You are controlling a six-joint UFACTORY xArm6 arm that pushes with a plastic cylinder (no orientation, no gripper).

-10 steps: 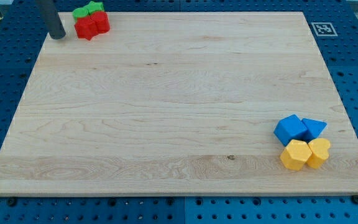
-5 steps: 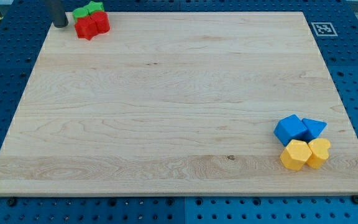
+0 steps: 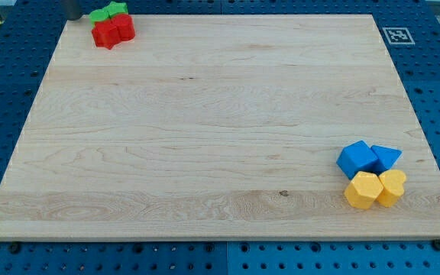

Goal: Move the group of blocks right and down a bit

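Since the earlier frames my tip (image 3: 74, 17) has travelled toward the far edge and now shows only as a dark stub at the board's far left corner, just left of the group and apart from it; it is a bare rod with no fingers to open or close. From there, a push risks splitting the cluster, since an off-centre contact would turn the red blocks (image 3: 113, 31) away from the green blocks (image 3: 108, 12). The group's long axis runs near to far, green at the far end; the blocks' own facing cannot be made out.

Bright, even overhead light fills the scene. The wooden surface (image 3: 220, 130) shows sharp grain and no glare. The blocks cast only short, soft shadows at their bases. Focus holds from near to far.
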